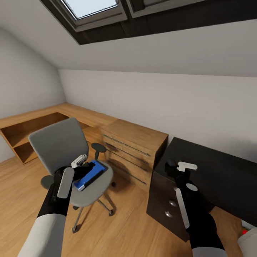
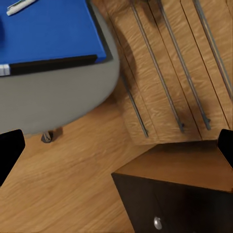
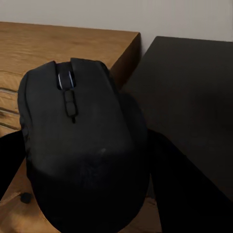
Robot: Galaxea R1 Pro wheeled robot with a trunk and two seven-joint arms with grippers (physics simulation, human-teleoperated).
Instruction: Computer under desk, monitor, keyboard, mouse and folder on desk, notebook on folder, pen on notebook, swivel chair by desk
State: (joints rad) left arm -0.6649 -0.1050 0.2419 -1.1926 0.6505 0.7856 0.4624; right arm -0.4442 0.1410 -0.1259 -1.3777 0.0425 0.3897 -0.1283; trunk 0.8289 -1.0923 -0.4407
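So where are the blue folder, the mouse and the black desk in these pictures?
folder (image 2: 48, 34): left wrist view, middle of its blue cover.
mouse (image 3: 80, 145): right wrist view, its rounded back, held in the right hand.
desk (image 1: 221, 171): head view, bare black top.

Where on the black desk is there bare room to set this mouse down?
The desk top is bare from its near corner by the wooden drawer unit back to the wall. The mouse sits in the right gripper above that corner.
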